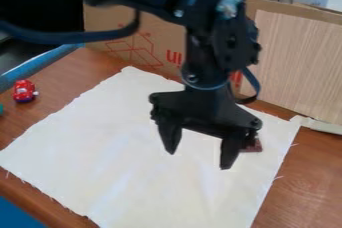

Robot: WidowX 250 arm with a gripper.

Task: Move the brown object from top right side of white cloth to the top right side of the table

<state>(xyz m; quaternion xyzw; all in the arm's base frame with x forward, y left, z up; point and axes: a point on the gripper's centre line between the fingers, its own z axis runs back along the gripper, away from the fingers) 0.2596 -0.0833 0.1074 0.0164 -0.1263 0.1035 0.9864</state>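
My gripper (199, 160) hangs over the right half of the white cloth (133, 142), its two fingers spread apart with nothing between them. The brown object (253, 146) lies on the cloth's upper right part, just right of and behind the right finger, which hides part of it. The wooden table (310, 182) shows beyond the cloth's right edge.
A red toy car (25, 91) stands on the table at the left, with a teal thing (1, 109) at the view's edge. Cardboard (157, 47) and a wood-grain panel (297, 62) wall off the back. A pale strip (319, 125) lies at the panel's foot.
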